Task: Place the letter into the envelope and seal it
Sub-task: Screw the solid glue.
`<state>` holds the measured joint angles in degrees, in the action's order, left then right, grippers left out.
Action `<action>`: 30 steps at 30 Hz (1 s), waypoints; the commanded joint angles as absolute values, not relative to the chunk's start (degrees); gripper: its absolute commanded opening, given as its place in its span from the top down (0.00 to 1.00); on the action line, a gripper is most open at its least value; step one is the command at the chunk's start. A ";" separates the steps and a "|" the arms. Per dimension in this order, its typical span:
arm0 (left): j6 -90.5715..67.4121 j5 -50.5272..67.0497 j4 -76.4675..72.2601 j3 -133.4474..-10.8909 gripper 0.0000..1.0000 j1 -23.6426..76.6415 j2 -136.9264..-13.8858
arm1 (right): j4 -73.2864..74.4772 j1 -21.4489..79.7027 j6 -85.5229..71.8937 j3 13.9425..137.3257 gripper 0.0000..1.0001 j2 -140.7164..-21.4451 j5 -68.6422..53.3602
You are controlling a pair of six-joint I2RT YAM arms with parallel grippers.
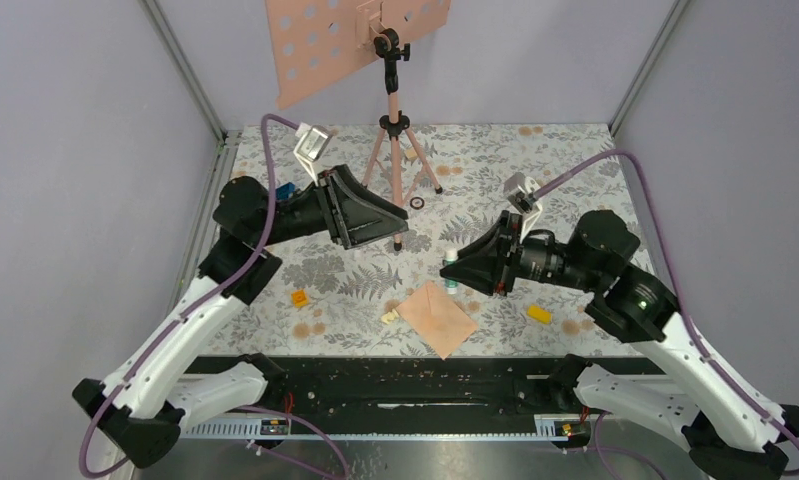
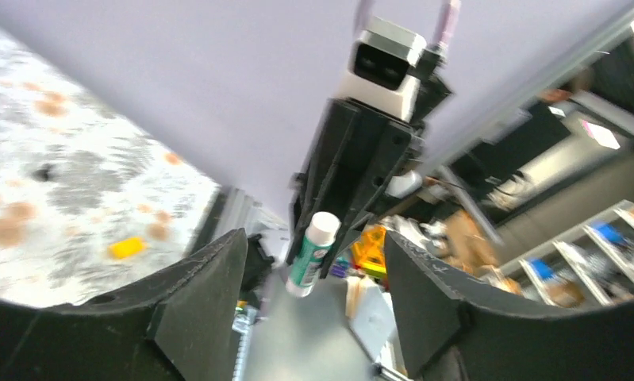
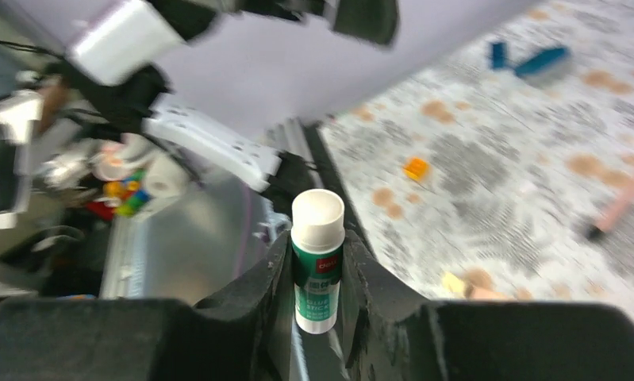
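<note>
as seen from above, envelope (image 1: pixel 437 318) flat on the floral table (image 1: pixel 575 170), at six o'clock of the right gripper (image 1: pixel 455 268). from the left wrist, left gripper (image 2: pixel 309 258) spread wide, grasping nothing. from the right wrist, fingers clamped on an upright glue stick (image 3: pixel 318 238).

Tripod (image 1: pixel 394 125), glue stick (image 3: pixel 318 262) and yellow block (image 1: pixel 539 313) appear.

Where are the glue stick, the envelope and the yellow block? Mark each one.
glue stick (image 3: pixel 317 274): right wrist view, on its green label.
envelope (image 1: pixel 437 318): top external view, middle of its face.
yellow block (image 1: pixel 539 313): top external view, its top side.
</note>
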<state>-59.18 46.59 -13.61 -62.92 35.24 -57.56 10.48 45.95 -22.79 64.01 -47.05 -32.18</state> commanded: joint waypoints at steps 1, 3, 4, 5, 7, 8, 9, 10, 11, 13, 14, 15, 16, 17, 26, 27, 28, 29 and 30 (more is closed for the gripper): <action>-40.24 30.38 17.87 -68.84 0.31 34.12 -55.54 | 34.20 45.70 -11.22 68.47 1.00 -44.90 -14.38; -37.80 21.90 25.19 -69.28 0.30 34.10 -56.23 | 39.13 45.70 -11.21 68.68 1.00 -45.74 -8.62; -37.38 17.34 28.41 -69.22 0.30 34.10 -56.84 | 40.66 45.70 -11.47 68.38 1.00 -46.18 -7.07; -37.17 13.43 31.46 -68.92 0.30 34.10 -57.60 | 41.97 45.70 -12.06 67.91 1.00 -46.61 -5.77; -38.65 5.81 35.93 -67.38 0.31 34.11 -59.17 | 42.94 45.70 -13.35 66.55 1.00 -46.94 -4.26; -39.80 2.20 37.91 -66.66 0.31 34.08 -60.02 | 42.90 45.75 -13.98 65.82 1.00 -46.96 -3.81; -40.75 -0.30 38.76 -65.60 0.31 34.14 -60.90 | 42.92 45.71 -14.53 65.15 1.00 -46.94 -3.38; -42.49 -2.93 39.33 -63.96 0.32 34.13 -61.52 | 42.83 45.70 -14.80 64.62 1.00 -47.09 -3.01; -44.22 -5.05 39.83 -62.84 0.32 34.10 -62.27 | 42.71 45.70 -15.00 64.34 1.00 -47.29 -2.85; -45.73 -6.54 38.97 -60.87 0.32 34.09 -64.28 | 41.96 45.70 -15.21 64.02 1.00 -47.61 -2.90; -45.96 -7.24 39.44 -60.50 0.33 34.10 -65.90 | 41.53 45.70 -15.25 63.91 1.00 -47.75 -2.92; -45.82 -7.91 40.32 -60.70 0.35 34.04 -68.04 | 41.23 45.75 -15.31 63.90 1.00 -47.93 -2.88; -45.08 -8.58 41.23 -61.27 0.36 34.02 -70.48 | 41.03 45.73 -15.30 63.97 1.00 -48.08 -2.91; -44.20 -8.92 41.69 -62.02 0.38 33.93 -72.95 | 40.80 45.71 -15.28 64.05 1.00 -48.16 -2.97; -37.93 -13.12 41.31 -68.48 0.40 32.22 -90.10 | 40.43 45.70 -15.37 63.78 1.00 -48.41 -2.85; -37.34 -13.30 41.12 -68.82 0.40 31.84 -91.37 | 40.37 45.70 -15.45 63.61 1.00 -48.35 -2.70; -36.87 -13.66 40.87 -69.25 0.40 31.56 -92.80 | 40.30 45.70 -15.53 63.49 1.00 -48.32 -2.55; -36.37 -13.90 40.57 -69.50 0.39 31.10 -94.06 | 40.27 45.70 -15.51 63.46 1.00 -48.33 -2.55; -35.75 -13.11 40.11 -69.60 0.38 30.62 -95.20 | 40.31 45.70 -15.51 63.46 1.00 -48.37 -2.59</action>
